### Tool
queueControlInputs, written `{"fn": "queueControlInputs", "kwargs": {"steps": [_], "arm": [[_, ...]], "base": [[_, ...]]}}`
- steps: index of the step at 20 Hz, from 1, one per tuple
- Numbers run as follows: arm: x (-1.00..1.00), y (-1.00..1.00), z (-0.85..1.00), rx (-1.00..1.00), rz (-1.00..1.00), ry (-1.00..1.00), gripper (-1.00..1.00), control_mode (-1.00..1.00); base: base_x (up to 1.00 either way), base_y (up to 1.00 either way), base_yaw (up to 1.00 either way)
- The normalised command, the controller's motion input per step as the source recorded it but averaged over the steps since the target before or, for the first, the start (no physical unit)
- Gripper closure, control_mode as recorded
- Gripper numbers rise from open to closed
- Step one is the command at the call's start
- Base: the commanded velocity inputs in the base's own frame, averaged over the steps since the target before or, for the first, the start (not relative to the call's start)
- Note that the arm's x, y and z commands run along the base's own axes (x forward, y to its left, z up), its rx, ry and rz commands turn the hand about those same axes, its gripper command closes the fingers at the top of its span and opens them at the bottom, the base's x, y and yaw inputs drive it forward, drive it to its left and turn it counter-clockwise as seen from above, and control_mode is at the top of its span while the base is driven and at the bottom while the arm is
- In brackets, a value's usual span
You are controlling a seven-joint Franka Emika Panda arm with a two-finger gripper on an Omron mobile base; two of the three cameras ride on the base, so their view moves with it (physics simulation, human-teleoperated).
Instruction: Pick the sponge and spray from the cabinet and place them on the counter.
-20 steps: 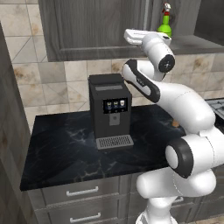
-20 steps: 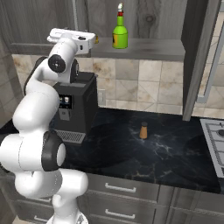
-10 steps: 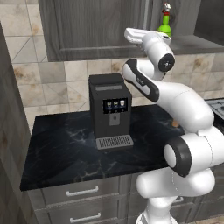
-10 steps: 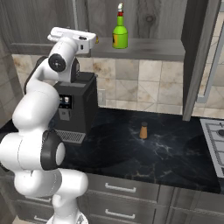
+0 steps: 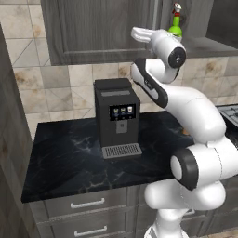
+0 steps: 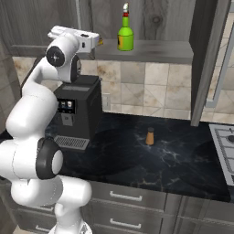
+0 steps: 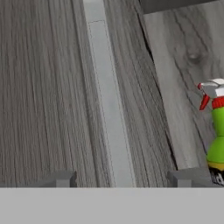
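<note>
The white arm is rising from the base at the front of the bench [image 6: 183, 160], bending through a dark elbow joint and reaching up and forward, so the wrist is sitting level with the bottom of the cabinet [image 5: 102, 32]. The hand is lying roughly flat, pointing at the cabinet's closed left door at shelf height. The claw [image 7: 120, 177] is showing its two dark fingertips [image 7: 59, 178] set apart with a gap between them, standing partly open; nothing is visibly gripped between them. Straight ahead of the claw a pale vertical handle is running up the wood-grain outside of the door.

On the bench, the black coffee machine [image 5: 117, 116] is standing near the back wall, below the raised hand. In the right base view a small orange-brown shaker [image 6: 150, 136] is standing upright on the bench, well apart from the machine, and a stove corner [image 6: 224, 141] is showing at the right edge.

Further back, the spray [image 6: 125, 34] is standing upright on the cabinet's bottom shelf, to the right of the hand and not touched by it. In the hand view it is sitting at the right edge, beside the right fingertip, red-and-white nozzle on top. A small yellow patch just beyond the hand in the right base view is too small to identify
</note>
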Motion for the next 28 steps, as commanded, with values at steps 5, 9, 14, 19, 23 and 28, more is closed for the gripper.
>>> {"fn": "queueControlInputs", "kwargs": {"steps": [5, 9, 14, 19, 23, 28], "arm": [[0.62, 0.29, -0.25, -0.03, 0.0, 0.35, 1.0, -1.0], [0.56, 0.25, -0.27, -0.04, 0.0, 0.32, 1.0, -1.0], [0.3, 0.26, -0.35, -0.05, 0.0, 0.22, 1.0, -1.0], [0.01, 0.49, -0.54, -0.1, 0.0, 0.04, 1.0, -1.0], [-0.11, 0.6, -0.61, -0.13, 0.0, 0.0, 1.0, -1.0], [-0.3, 0.8, -0.59, -0.16, -0.03, -0.01, 1.0, -1.0]], "base": [[0.0, 0.0, 0.0], [0.0, 0.0, 0.0], [0.0, 0.0, 0.0], [0.0, 0.0, 0.0], [0.0, 0.0, 0.0], [0.0, 0.0, 0.0]]}}
